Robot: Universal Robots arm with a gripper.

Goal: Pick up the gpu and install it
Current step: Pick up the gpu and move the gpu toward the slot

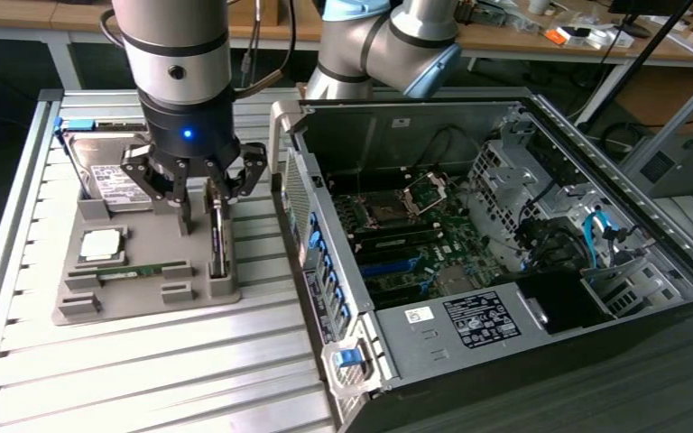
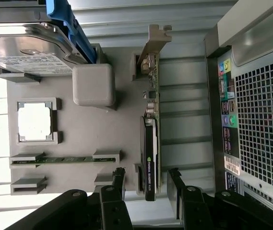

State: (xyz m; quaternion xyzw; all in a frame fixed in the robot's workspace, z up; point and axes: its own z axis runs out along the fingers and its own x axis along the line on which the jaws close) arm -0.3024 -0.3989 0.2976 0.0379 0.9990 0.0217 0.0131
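Slatted table (image 1: 142,370), grey tray (image 1: 142,293) — hand (image 2: 147,175) wide open and empty, astride the edge-up gpu (image 2: 150,143).

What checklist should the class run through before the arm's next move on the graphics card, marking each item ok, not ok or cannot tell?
1. Jaws open: ok.
2. Thin dark circuit card with silver end bracket standing on edge in the grey plastic holder: ok.
3. Jaws on either side of the card: ok.
4. Jaws gripping the card: not ok, gaps show on both sides.
5. Black computer case open, green motherboard exposed: ok.
6. Card slot free of cables: cannot tell.
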